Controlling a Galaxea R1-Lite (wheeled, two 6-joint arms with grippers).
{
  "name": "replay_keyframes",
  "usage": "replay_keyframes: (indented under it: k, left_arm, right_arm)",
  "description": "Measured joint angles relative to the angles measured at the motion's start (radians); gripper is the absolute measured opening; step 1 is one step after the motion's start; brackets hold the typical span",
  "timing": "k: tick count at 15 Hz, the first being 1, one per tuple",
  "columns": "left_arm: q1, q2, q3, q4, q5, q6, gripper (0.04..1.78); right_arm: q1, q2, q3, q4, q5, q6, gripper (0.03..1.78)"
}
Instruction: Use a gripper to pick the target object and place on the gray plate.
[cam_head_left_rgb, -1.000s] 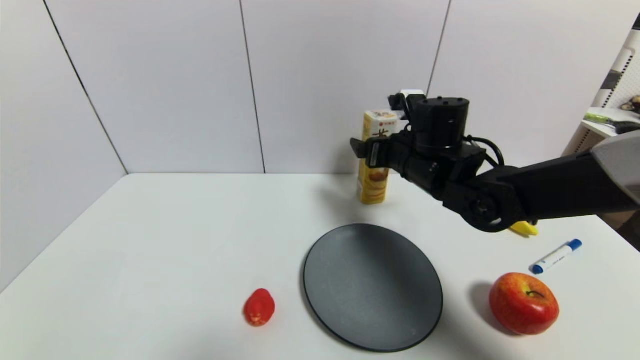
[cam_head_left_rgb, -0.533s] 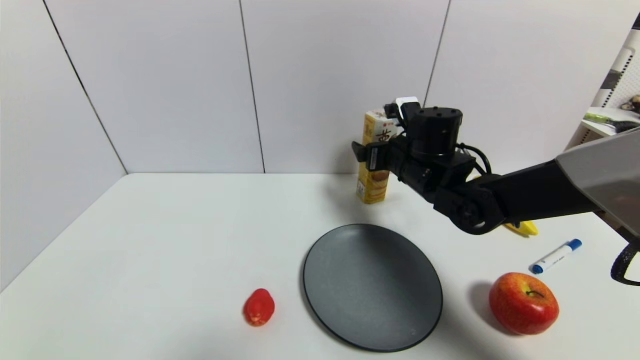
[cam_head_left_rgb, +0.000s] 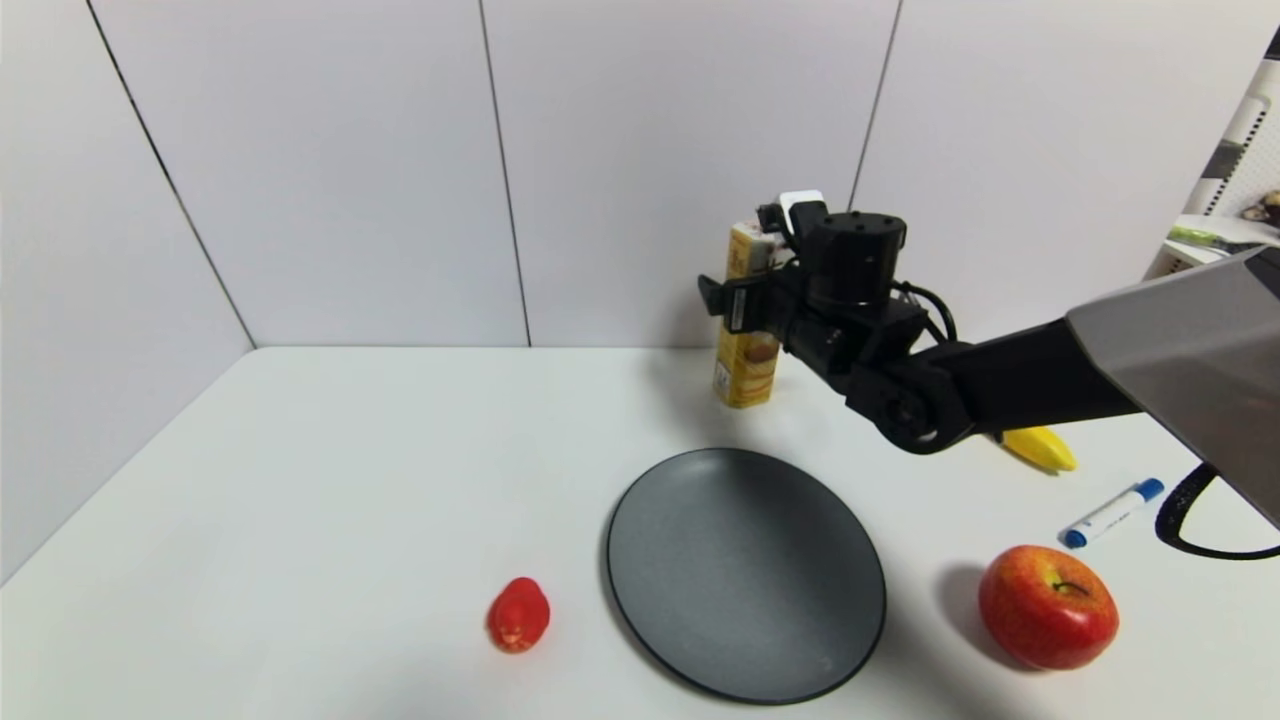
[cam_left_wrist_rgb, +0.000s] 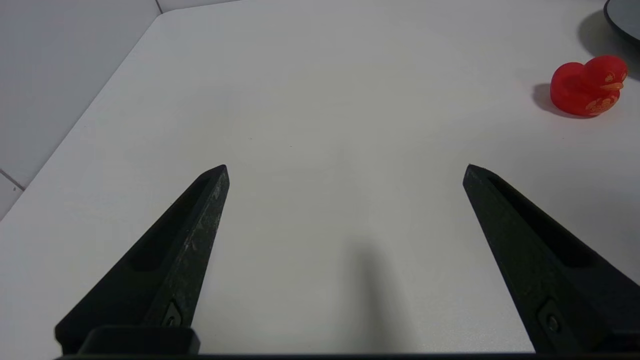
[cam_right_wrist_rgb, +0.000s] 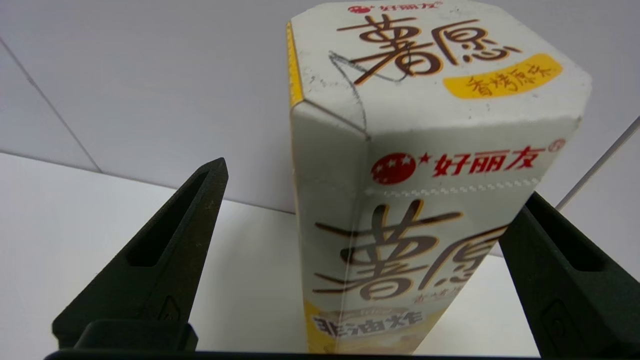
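Note:
The target object, a tall yellow snack carton (cam_head_left_rgb: 745, 372) with a white top, stands upright near the back wall. My right gripper (cam_head_left_rgb: 748, 298) is open around its upper part. In the right wrist view the carton (cam_right_wrist_rgb: 425, 200) stands between the fingers of the right gripper (cam_right_wrist_rgb: 375, 182). It lies against one finger (cam_right_wrist_rgb: 560, 270), with a gap to the other (cam_right_wrist_rgb: 165, 260). The gray plate (cam_head_left_rgb: 745, 575) lies empty in front of the carton. My left gripper (cam_left_wrist_rgb: 346, 170) is open over bare table, out of the head view.
A red duck toy (cam_head_left_rgb: 518, 615) sits left of the plate and shows in the left wrist view (cam_left_wrist_rgb: 587, 86). A red apple (cam_head_left_rgb: 1047, 605), a blue-capped marker (cam_head_left_rgb: 1112, 513) and a yellow banana (cam_head_left_rgb: 1040, 447) lie to the right. A black cable (cam_head_left_rgb: 1195, 525) loops at the right edge.
My right arm has reached farther back toward the wall, bringing its open fingers around the carton's upper part. The carton, plate and other objects have not moved.

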Motion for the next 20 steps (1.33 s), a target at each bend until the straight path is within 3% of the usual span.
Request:
replay_keyframes:
  k: [5, 6, 9, 11, 15, 17, 20]
  left_arm:
    - [0.000, 0.000, 0.000, 0.000, 0.000, 0.000, 1.69]
    - [0.000, 0.000, 0.000, 0.000, 0.000, 0.000, 1.69]
    - [0.000, 0.000, 0.000, 0.000, 0.000, 0.000, 1.69]
    - [0.000, 0.000, 0.000, 0.000, 0.000, 0.000, 1.69]
    - [0.000, 0.000, 0.000, 0.000, 0.000, 0.000, 1.69]
    - [0.000, 0.000, 0.000, 0.000, 0.000, 0.000, 1.69]
    - [0.000, 0.000, 0.000, 0.000, 0.000, 0.000, 1.69]
  right_arm:
    - [-0.035, 0.052, -0.060, 0.001, 0.003, -0.031, 1.71]
    - [-0.039, 0.064, -0.076, 0.000, 0.004, -0.031, 1.64]
    - [-0.043, 0.084, -0.101, 0.005, 0.006, -0.026, 1.15]
    - [-0.043, 0.089, -0.105, 0.007, 0.010, -0.026, 0.94]
    - [-0.042, 0.077, -0.106, 0.014, 0.016, -0.022, 0.89]
    - [-0.044, 0.041, -0.102, 0.015, 0.054, -0.019, 0.89]
    - [-0.042, -0.073, -0.047, 0.046, 0.178, -0.017, 0.89]
